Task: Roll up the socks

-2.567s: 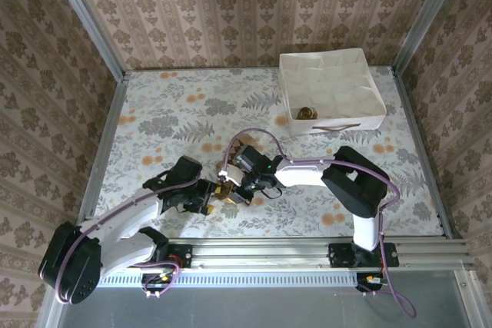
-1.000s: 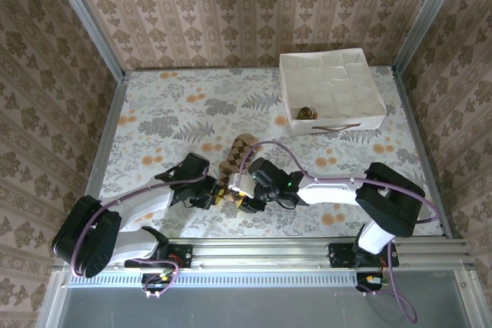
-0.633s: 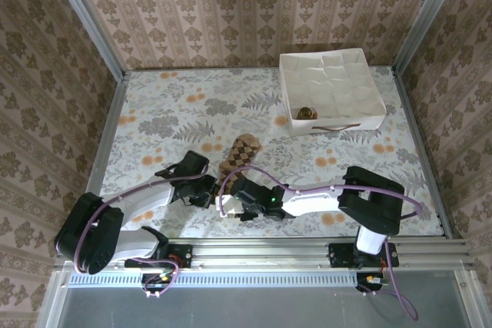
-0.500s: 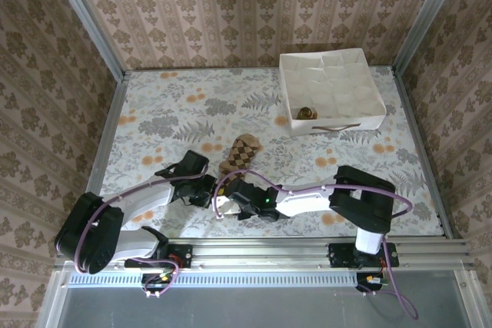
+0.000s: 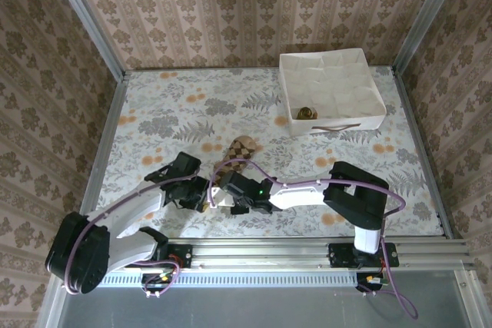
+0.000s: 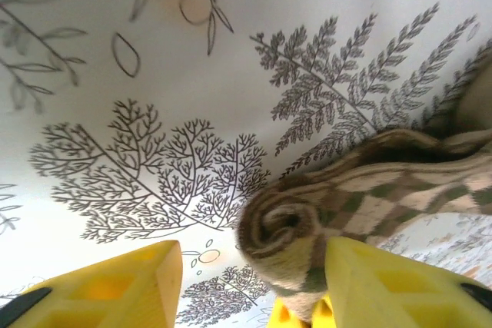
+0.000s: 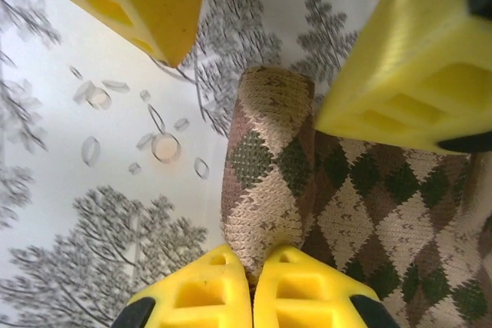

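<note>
The brown-and-cream argyle sock (image 5: 237, 150) lies on the floral table, its near end wound into a tight roll (image 6: 286, 237). My right gripper (image 7: 252, 268) is shut on the end of that roll (image 7: 265, 160), pinching the fabric between its yellow fingertips. My left gripper (image 6: 252, 263) is open and straddles the roll, whose right side touches or nearly touches the right finger (image 6: 400, 286). From above, the left gripper (image 5: 203, 193) and right gripper (image 5: 221, 195) meet at the sock's near end. A small brownish rolled bundle (image 5: 306, 113) sits in the white box.
The white divided box (image 5: 332, 125) stands at the back right of the table. Metal frame rails (image 5: 104, 144) edge the table on the left and right. My right arm's cable (image 5: 238, 165) loops over the sock. Bare floral cloth (image 5: 177, 105) spreads to the back left.
My left gripper is still open around the roll. The right gripper is still shut on the roll's end. Both arms have shifted slightly.
</note>
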